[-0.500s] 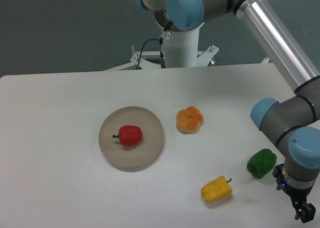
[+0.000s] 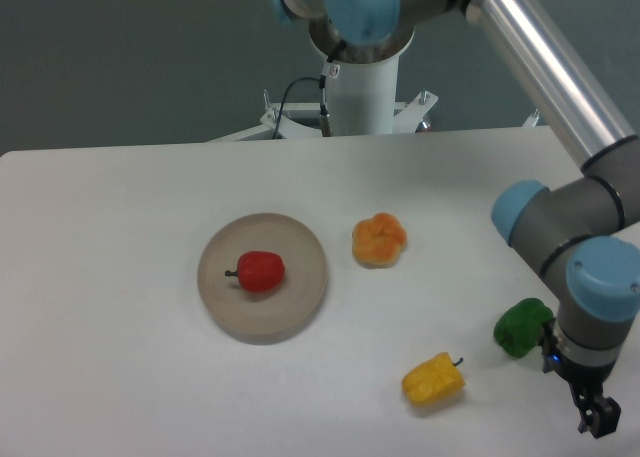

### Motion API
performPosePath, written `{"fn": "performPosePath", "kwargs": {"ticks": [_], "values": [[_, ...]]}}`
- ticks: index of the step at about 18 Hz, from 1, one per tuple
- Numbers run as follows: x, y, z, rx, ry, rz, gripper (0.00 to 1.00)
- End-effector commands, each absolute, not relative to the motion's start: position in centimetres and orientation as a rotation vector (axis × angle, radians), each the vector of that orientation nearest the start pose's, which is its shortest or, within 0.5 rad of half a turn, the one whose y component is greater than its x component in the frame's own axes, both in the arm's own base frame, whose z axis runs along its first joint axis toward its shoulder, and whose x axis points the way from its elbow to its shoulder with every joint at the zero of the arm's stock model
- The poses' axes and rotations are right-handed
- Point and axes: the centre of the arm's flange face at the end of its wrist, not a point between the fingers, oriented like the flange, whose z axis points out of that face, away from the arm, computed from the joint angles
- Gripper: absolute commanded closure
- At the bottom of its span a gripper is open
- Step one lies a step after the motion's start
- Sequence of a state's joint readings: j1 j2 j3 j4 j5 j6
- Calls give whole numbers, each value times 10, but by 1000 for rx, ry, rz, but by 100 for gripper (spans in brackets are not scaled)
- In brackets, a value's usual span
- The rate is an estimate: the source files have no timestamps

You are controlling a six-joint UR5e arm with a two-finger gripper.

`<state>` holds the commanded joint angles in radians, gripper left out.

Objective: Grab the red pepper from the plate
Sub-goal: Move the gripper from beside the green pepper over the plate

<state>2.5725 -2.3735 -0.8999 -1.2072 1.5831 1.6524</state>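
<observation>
The plate [image 2: 300, 307] holds only the red pepper [image 2: 262, 271], lying near its centre. Well right of the plate hangs the gripper [image 2: 598, 417]; its opening cannot be told.

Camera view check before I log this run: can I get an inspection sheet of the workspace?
Surface: white table, no spills seen.
Job's things: red pepper lies on the plate, stem pointing left.
Clutter: orange pepper right of the plate; yellow pepper and green pepper near the front right.
Claw: claw low at the right edge beside the green pepper, far from the plate; open or shut cannot be told.
Cables: black cable at the arm's base.
Surroundings: plain dark wall.
</observation>
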Motion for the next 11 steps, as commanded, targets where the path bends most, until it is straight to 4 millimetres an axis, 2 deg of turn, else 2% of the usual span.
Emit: {"fn": "performPosePath", "kwargs": {"ticks": [3, 4, 6, 10, 11], "values": [[-573, 548, 350, -2913, 892, 299, 0], [-546, 552, 356, -2922, 842, 273, 0], [-511, 549, 366, -2926, 842, 248, 0], [-441, 547, 359, -2941, 858, 169, 0], [-415, 545, 359, -2944, 854, 148, 0]]}}
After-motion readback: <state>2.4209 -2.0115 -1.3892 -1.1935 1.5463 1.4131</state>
